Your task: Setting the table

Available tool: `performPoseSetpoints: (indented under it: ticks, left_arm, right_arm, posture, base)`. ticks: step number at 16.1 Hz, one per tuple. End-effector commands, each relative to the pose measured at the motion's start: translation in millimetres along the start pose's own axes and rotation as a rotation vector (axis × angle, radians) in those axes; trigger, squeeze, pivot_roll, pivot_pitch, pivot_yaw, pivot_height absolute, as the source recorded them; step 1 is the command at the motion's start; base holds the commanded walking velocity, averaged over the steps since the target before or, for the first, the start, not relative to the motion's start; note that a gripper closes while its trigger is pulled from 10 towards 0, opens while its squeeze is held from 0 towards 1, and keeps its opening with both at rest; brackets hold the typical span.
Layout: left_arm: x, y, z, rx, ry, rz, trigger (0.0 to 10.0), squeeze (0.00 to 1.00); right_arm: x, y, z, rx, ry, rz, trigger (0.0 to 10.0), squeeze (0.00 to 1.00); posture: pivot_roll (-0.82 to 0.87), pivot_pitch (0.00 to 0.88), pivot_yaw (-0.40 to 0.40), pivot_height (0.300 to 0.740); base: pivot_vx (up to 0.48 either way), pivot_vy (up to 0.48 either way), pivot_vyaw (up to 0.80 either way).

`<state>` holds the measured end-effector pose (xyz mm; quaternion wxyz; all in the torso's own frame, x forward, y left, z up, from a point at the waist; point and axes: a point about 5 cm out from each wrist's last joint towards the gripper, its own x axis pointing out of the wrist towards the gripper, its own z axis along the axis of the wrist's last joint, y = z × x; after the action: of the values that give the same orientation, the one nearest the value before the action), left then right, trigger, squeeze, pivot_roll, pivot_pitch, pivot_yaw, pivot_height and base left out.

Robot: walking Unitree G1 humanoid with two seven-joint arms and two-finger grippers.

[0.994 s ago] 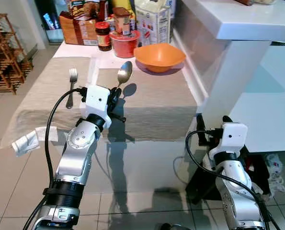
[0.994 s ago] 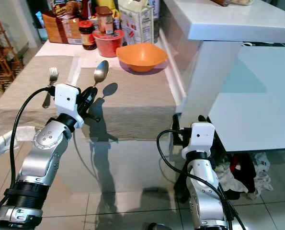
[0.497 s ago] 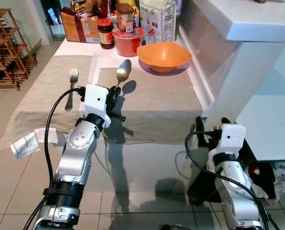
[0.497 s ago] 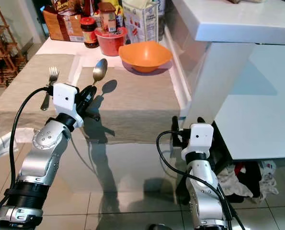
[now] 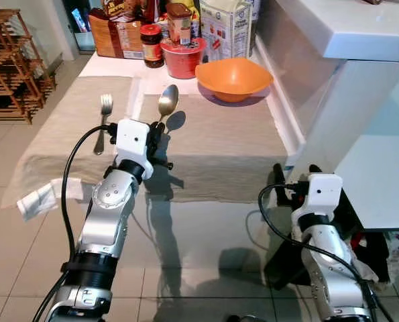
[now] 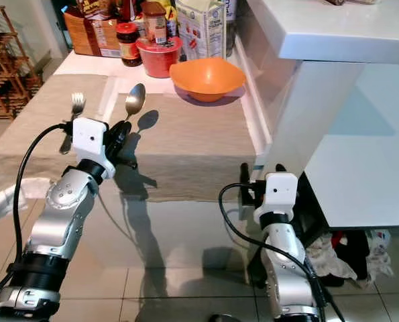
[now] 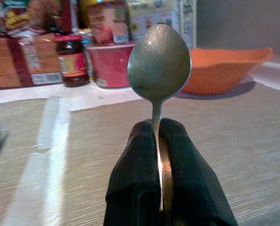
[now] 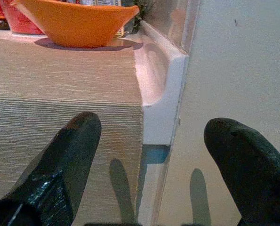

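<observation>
My left gripper (image 5: 158, 131) is shut on the handle of a metal spoon (image 5: 167, 102), which stands upright with its bowl (image 7: 159, 61) on top, above the near left part of the beige table runner (image 5: 212, 144). A fork (image 5: 104, 114) lies flat on the second runner to the left of it. An orange bowl (image 5: 233, 78) sits at the far end of the runner. My right gripper (image 8: 151, 160) stands open and empty, low at the table's right front corner, about level with the tabletop.
Jars, a red tub (image 5: 183, 57), a carton and food boxes crowd the table's far end. A white counter (image 5: 360, 33) rises right of the table. A wooden rack (image 5: 11, 64) stands far left. A crumpled napkin (image 5: 41, 198) hangs at the table's near left edge.
The camera has shifted slightly, so the table looks a bit further right and lower. The spoon stays upright in my left gripper; the right arm keeps its pose.
</observation>
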<state>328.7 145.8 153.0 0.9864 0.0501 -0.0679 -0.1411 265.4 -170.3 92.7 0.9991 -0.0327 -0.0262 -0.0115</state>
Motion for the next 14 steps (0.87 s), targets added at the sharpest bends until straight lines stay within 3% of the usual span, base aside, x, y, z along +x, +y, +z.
performPoseSetpoints:
  ticks: [1, 4, 14]
  left_arm:
    - [1.1, 4.3, 1.4, 0.019, 0.002, 0.019, 10.0, 0.00]
    - [0.8, 4.7, 0.4, 0.023, 0.005, 0.024, 10.0, 0.00]
    - [1.2, 3.4, 0.7, 0.001, 0.002, 0.035, 10.0, 0.00]
  right_arm:
    - [3.2, 1.6, 3.8, -0.004, -0.017, 0.007, 10.0, 0.00]
    - [3.1, 2.7, 4.0, -0.001, -0.016, 0.010, 10.0, 0.00]
    - [0.7, 0.2, -1.2, 0.011, 0.003, 0.001, 10.0, 0.00]
  posture:
    - [0.05, 0.000, 0.003, 0.740]
    - [0.05, 0.000, 0.003, 0.740]
    - [0.05, 0.000, 0.004, 0.740]
  base:
    - [0.000, 0.000, 0.63]
    - [0.000, 0.000, 0.58]
    - [0.000, 0.000, 0.00]
